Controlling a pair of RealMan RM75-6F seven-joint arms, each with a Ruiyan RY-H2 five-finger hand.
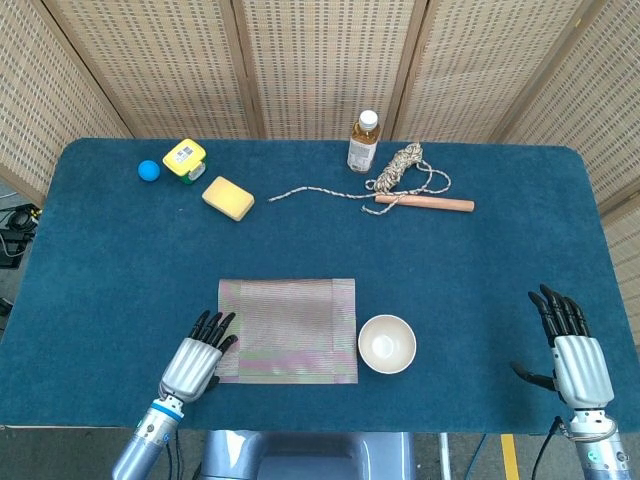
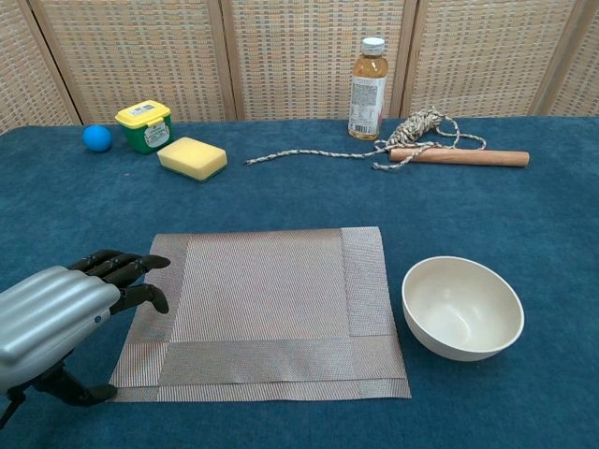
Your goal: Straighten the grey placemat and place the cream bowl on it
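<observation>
Left hand at the placemat's edge

The left hand (image 2: 56, 323), fingers apart and empty, overlaps the grey placemat (image 2: 262, 304); cream bowl (image 2: 461, 307) sits beyond its far side (right hand (image 1: 580, 365) idle, spread). Next: press and square it.

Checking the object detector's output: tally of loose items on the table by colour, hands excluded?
Grey: 1, placemat
Cream: 1, bowl
Blue: 1, ball
Yellow: 1, sponge
Green and yellow: 1, tub
Amber: 1, bottle
Mixed beige: 1, rope
Wood brown: 1, stick
Total: 8
</observation>
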